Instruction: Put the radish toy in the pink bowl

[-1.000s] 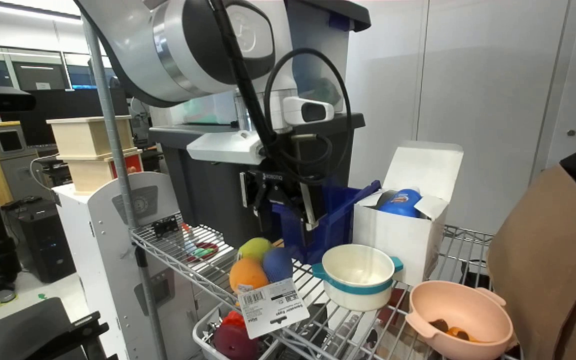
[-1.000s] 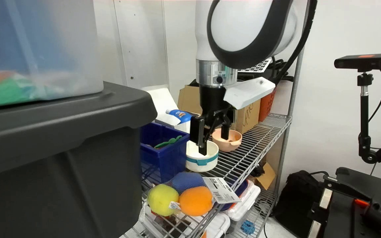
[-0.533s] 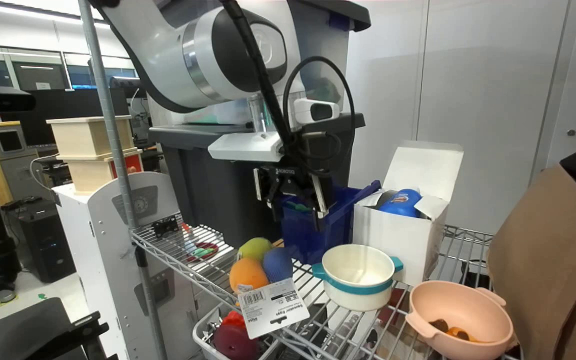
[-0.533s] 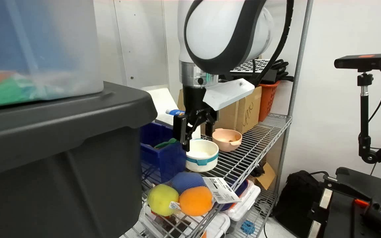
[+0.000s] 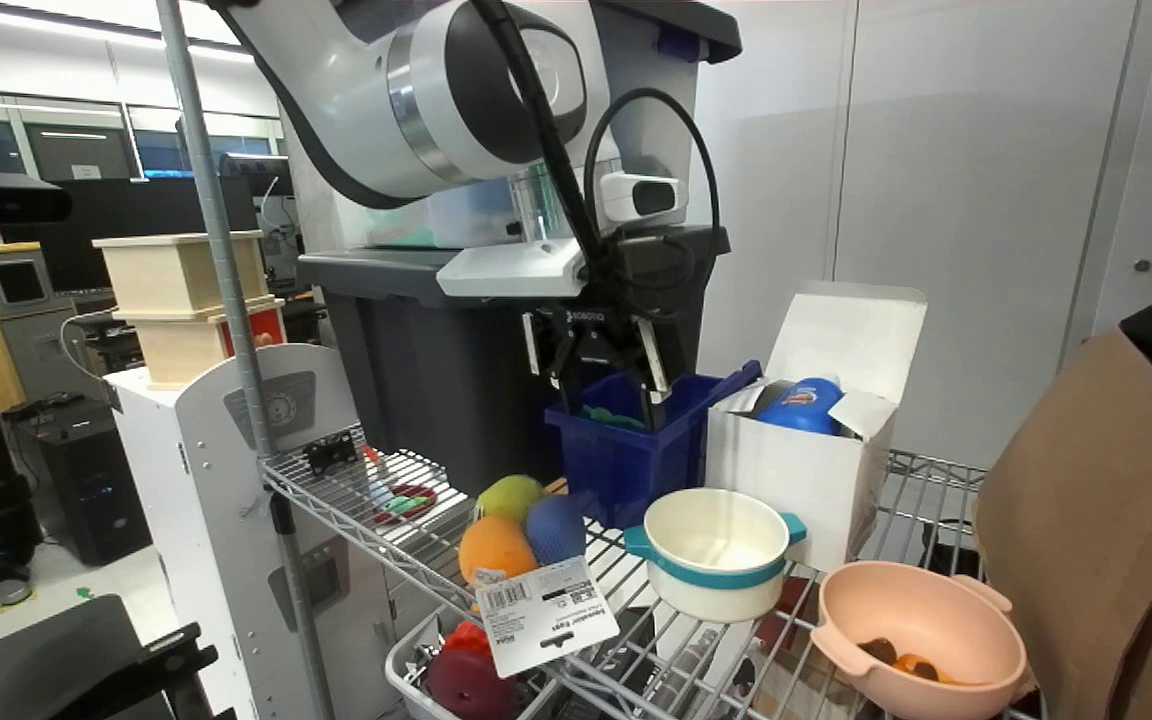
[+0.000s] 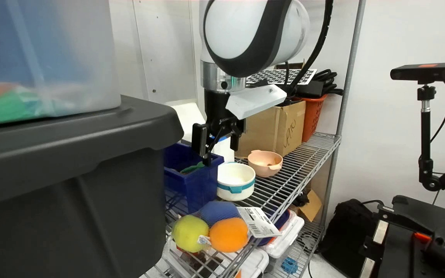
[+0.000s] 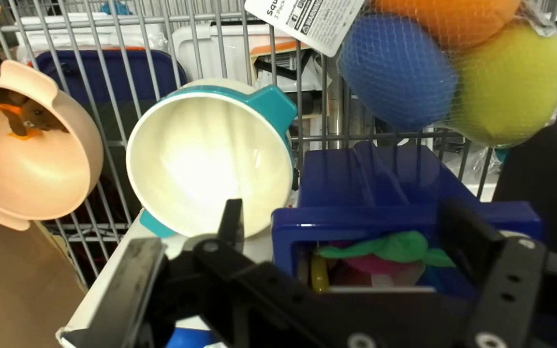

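Note:
The radish toy [image 7: 373, 262], magenta-pink with green leaves, lies inside the dark blue bin [image 7: 365, 174]. In the exterior views only its green leaves [image 5: 614, 418] [image 6: 193, 167] show over the bin's rim. The pink bowl [image 5: 936, 620] stands at the right end of the wire shelf with a small brown and orange toy inside. It also shows at the left of the wrist view [image 7: 36, 176] and in an exterior view [image 6: 262, 170]. My gripper [image 5: 606, 400] is open and empty, its fingers just above the bin. In the wrist view its fingers [image 7: 344, 210] straddle the bin's opening.
A white bowl with teal rim [image 5: 721, 575] stands beside the bin. A white box [image 5: 791, 480] with a blue bottle is behind it. Netted balls [image 6: 228, 234] lie in front of the bin. A big dark tote [image 6: 72, 216] is close on one side. A cardboard box [image 5: 1066, 540] stands behind the pink bowl.
My open gripper has moved across towards the blue bin and risen a little, so it is now above the bin's opening. The objects on the shelf have not moved.

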`<state>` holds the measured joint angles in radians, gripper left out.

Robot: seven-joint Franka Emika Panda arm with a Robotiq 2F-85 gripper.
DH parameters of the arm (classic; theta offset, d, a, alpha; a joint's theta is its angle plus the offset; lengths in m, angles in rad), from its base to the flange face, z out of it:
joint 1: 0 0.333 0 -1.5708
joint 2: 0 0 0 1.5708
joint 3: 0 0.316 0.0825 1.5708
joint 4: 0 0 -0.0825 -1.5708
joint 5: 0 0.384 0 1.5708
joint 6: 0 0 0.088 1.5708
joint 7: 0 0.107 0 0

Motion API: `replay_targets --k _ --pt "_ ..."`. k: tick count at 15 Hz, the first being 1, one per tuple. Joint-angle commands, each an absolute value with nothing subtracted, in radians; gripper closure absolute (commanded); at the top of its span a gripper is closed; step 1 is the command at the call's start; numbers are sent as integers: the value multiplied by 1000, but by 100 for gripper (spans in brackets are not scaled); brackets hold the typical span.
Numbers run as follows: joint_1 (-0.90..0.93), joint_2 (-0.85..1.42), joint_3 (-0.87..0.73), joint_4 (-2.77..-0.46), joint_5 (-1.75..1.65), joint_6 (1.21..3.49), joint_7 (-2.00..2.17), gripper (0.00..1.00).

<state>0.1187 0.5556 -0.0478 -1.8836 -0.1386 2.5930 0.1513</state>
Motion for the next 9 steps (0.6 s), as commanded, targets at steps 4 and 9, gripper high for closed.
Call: replay_targets --k 4,9 --pt "136 583 -46 -1857 -139 2588 166 0" --pt "148 587 -36 -1854 -133 2586 161 0"
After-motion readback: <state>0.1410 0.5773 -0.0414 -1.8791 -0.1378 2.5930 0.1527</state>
